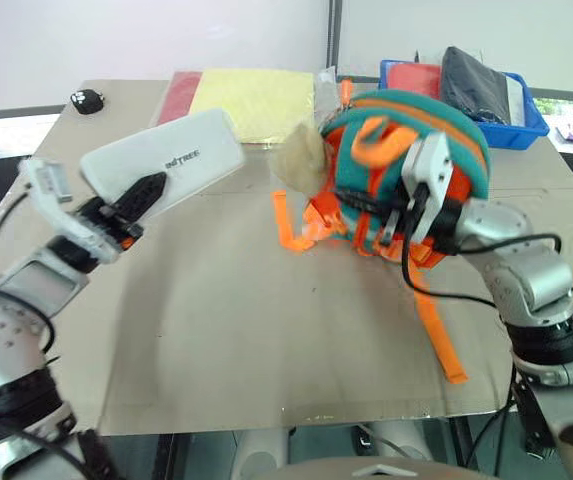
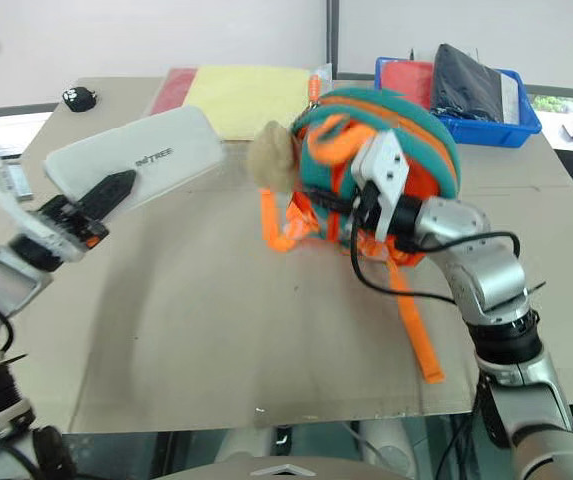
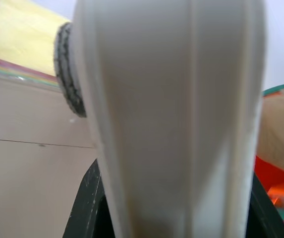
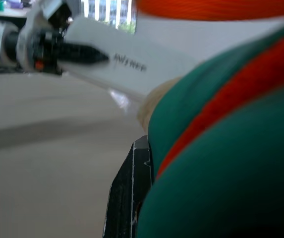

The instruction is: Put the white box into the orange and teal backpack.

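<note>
The white box (image 1: 166, 160) is off the table, held up at an angle over the table's left half in my left gripper (image 1: 141, 195), whose black fingers clamp one end of it from either face. Its far end points toward the orange and teal backpack (image 1: 406, 170), with a clear gap between the two. On the lid I can read small dark lettering that looks like "UNITREE"; the first letters are partly indistinct from the head camera, and the right wrist view shows the same word too blurred to confirm.

The backpack sits on the tan table (image 1: 246, 330) right of centre, bulging upward, with an orange handle loop on top, a tan plush charm (image 1: 301, 160) hanging off its left side and orange webbing straps (image 1: 436, 335) trailing toward the near edge. My right gripper (image 1: 396, 215) is pressed against the front of the pack with its fingers closed; teal and orange fabric lies right against them in the wrist view, and I read that as a pinch on the pack.

Behind the pack stands a blue tray (image 1: 526, 130) with red and black contents. A clear sleeve of yellow and red sheets (image 1: 246, 100) lies at the far edge, and a small black object (image 1: 86, 100) lies at the far left corner. I see no other writing I can read.
</note>
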